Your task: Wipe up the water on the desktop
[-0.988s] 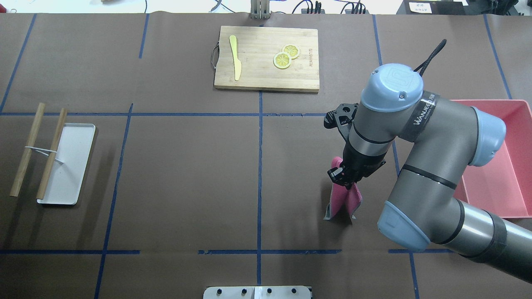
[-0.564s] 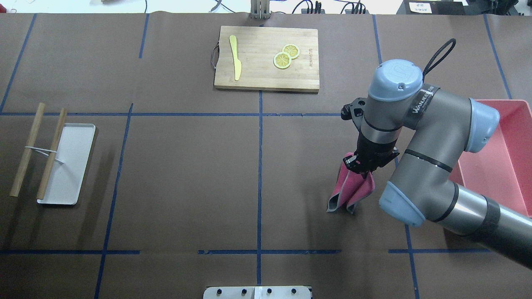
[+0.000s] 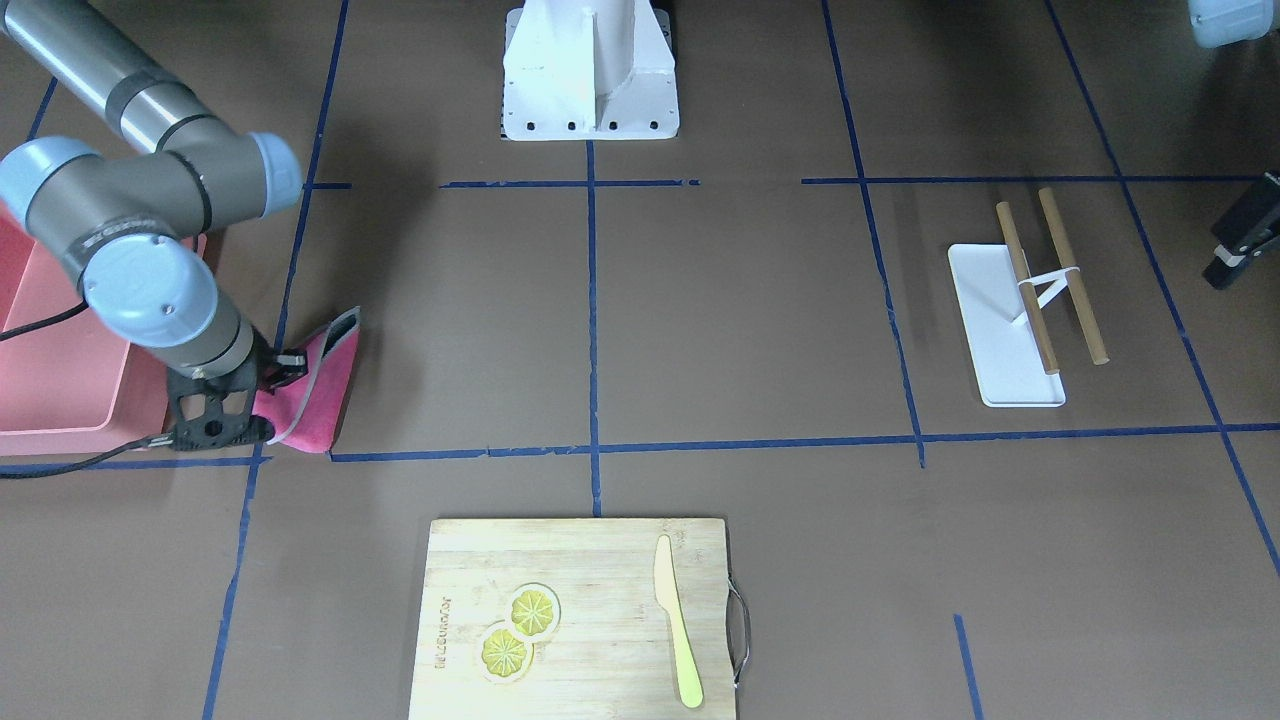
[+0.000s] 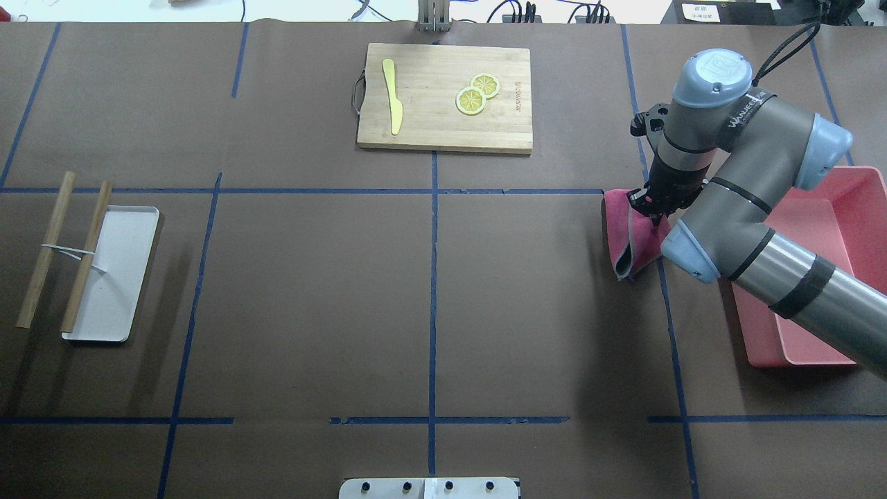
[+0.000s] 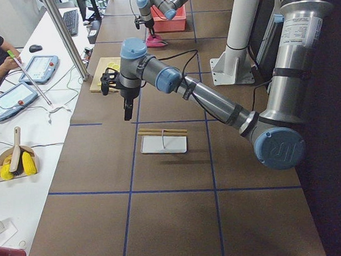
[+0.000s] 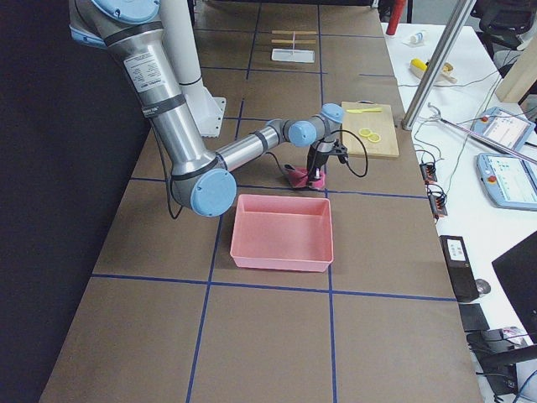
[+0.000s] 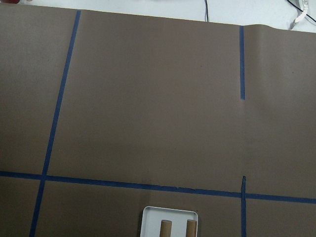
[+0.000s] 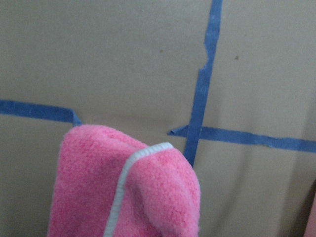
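Note:
The desktop is dark brown with blue tape lines; I see no water on it. My right gripper is shut on a pink cloth whose lower part trails on the desktop beside a tape crossing. The cloth also shows in the front view and hangs large in the right wrist view. My left gripper hovers over the desktop's left part beyond the white tray. Only its edge shows in the front view, and I cannot tell whether it is open or shut.
A pink bin stands just right of the cloth, under my right arm. A bamboo cutting board with a yellow knife and two lemon slices lies at the far middle. A white tray with two tied wooden sticks lies at the left.
My right arm has dragged the pink cloth away from the robot and to the right, from mid-cell to the tape crossing by the pink bin.

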`<state>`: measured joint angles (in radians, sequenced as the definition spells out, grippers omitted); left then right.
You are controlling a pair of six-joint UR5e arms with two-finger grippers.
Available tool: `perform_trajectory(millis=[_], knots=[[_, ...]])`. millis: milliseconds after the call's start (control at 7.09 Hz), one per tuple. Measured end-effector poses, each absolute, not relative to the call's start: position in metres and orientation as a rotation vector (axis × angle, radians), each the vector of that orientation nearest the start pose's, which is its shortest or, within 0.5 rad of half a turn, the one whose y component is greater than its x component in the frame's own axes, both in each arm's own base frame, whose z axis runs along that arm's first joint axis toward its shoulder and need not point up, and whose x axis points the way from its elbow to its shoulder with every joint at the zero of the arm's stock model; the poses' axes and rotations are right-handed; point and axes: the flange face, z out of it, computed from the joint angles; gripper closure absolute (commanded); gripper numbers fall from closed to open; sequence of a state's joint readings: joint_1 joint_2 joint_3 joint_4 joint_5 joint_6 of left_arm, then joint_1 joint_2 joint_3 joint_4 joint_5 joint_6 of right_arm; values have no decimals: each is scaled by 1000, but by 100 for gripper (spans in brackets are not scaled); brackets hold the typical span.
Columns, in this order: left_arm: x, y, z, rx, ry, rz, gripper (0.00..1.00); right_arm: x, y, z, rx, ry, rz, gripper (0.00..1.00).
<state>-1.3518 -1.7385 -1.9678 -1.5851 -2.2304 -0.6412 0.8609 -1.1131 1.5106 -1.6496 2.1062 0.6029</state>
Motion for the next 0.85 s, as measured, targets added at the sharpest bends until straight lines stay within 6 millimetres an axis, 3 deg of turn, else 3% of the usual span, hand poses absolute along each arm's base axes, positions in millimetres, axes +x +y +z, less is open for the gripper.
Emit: perform_trajectory(millis=[282,423,706,847], knots=[[45,-533,386,234,813,-207,0,-382,-569,432,-63,-629,-193,100],[45,-533,387,233,812,-207,0,-394,-559,424,-66,-645,-214,100],[44,-532,391,229,809,-210,0,-423,-515,386,-80,-715,-242,100],[44,-531,393,227,807,-211,0,-437,-479,363,-102,-755,-232,100]])
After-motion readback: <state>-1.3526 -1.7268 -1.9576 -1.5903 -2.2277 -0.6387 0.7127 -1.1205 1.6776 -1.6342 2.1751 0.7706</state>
